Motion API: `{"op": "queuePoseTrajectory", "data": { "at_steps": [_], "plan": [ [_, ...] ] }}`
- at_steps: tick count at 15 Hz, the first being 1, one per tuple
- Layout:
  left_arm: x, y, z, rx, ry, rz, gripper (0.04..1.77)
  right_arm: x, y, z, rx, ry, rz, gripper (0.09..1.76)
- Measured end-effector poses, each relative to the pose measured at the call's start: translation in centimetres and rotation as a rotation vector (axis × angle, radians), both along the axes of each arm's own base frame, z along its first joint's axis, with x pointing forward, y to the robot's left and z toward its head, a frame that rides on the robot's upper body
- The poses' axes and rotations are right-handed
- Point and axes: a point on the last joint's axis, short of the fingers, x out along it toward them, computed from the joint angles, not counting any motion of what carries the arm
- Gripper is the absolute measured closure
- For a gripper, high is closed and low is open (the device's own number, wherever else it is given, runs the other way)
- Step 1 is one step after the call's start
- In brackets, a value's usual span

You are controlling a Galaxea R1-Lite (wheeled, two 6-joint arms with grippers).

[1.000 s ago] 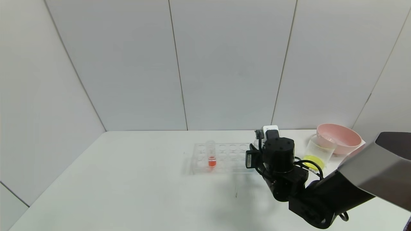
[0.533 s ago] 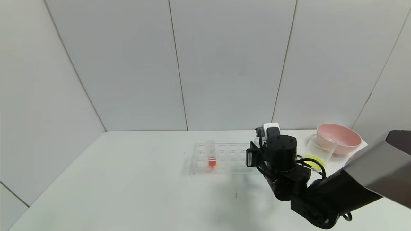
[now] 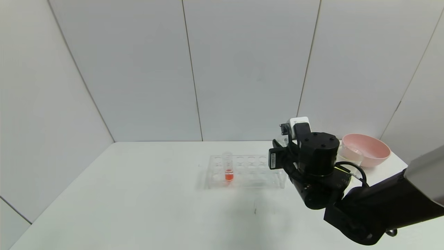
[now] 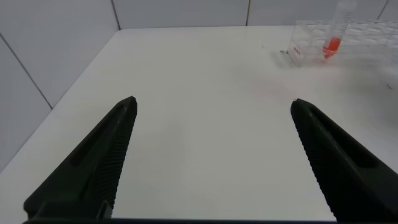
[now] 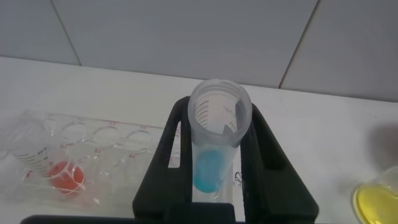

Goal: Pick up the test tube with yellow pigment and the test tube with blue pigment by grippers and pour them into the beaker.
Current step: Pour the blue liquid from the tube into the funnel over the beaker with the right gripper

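One blue tube (image 5: 213, 155) stays upright, pinched in our right gripper (image 5: 214, 168) so nothing spills nearing the beaker (image 5: 376, 202); left gripper (image 4: 211, 155) spread.

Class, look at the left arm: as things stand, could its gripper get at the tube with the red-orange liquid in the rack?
Probably yes. The left gripper is open over bare table, and nothing stands between it and the red-orange tube, upright in the rack farther off.
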Motion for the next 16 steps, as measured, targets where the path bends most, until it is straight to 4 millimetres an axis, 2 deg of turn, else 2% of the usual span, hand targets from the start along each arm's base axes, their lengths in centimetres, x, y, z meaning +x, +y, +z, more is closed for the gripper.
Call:
{"op": "queuePoseTrajectory", "data": {
  "at_steps": [7,10,13,16],
  "plan": [
    [0.0,0.0,0.0,0.000,0.000,0.000,0.05,-0.2,-0.1,1.0,0.010,-0.021,0.008,1.35],
    [0.0,0.0,0.0,0.000,0.000,0.000,0.05,-0.8,-0.9,1.4,-0.007,-0.002,0.060,1.35],
    [0.0,0.0,0.0,0.000,0.000,0.000,0.05,-1.1,-3.2,2.7,-0.015,0.029,0.123,1.35],
    [0.0,0.0,0.0,0.000,0.000,0.000,0.05,-1.7,-7.8,4.3,-0.005,0.075,0.227,1.35]
  ]
}}
